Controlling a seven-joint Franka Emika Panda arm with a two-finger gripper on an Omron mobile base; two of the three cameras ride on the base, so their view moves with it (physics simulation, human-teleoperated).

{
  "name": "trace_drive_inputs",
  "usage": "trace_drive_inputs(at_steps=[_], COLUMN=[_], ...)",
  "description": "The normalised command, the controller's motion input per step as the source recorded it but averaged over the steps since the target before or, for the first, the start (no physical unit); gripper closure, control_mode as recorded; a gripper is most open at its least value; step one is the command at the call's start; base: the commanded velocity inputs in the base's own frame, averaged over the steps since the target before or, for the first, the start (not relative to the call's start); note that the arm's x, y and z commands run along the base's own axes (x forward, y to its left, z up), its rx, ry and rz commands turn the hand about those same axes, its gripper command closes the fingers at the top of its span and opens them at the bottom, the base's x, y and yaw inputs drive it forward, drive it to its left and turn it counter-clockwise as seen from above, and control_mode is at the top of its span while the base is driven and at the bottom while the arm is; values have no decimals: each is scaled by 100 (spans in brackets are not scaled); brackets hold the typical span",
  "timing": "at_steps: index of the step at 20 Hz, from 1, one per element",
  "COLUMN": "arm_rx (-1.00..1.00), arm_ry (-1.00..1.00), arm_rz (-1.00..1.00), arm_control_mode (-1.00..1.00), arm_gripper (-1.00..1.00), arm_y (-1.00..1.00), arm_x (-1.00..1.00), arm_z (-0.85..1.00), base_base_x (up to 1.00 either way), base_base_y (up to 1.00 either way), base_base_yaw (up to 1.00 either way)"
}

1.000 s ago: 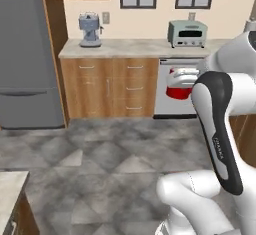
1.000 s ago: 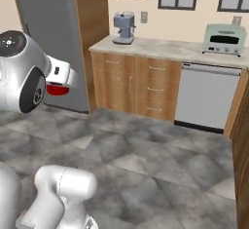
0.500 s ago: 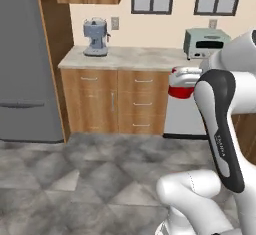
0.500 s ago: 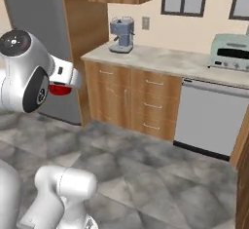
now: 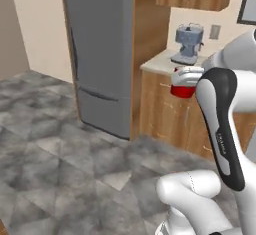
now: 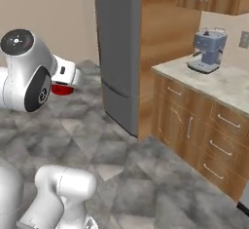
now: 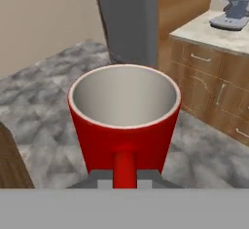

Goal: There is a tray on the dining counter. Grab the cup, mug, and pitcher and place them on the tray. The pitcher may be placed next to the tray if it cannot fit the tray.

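Hand view shows the mug (image 7: 124, 121) upright, its handle pinched in the gripper (image 7: 124, 180), well apart from the fridge (image 5: 102, 54); no tray to carry it toward.

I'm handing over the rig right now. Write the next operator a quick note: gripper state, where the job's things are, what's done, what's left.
Gripper: jaws shut on the mug, gripped at its handle. The mug is upright, looks empty, and is carried in the air over the kitchen floor.
Surroundings: grey fridge ahead, coffee machine on the wooden cabinet's worktop beside it.
Done: mug picked up.
Left: carry the mug to the tray on the dining counter and set it down. Tray, cup and pitcher are out of frame, so check their status yourself.
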Motion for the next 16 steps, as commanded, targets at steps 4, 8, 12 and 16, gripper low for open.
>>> trace_drive_inputs(at_steps=[4,8,12,16], arm_rx=[0,0,0,0], arm_ry=[0,0,0,0], arm_rz=[0,0,0,0], arm_control_mode=[100,100,100,100], arm_gripper=[100,100,100,100], arm_y=[0,0,0,0], arm_x=[0,0,0,0], arm_z=[0,0,0,0], base_base_x=[95,100,100,100], base_base_y=[-19,-34,-41,-8], base_base_yaw=[74,60,42,26])
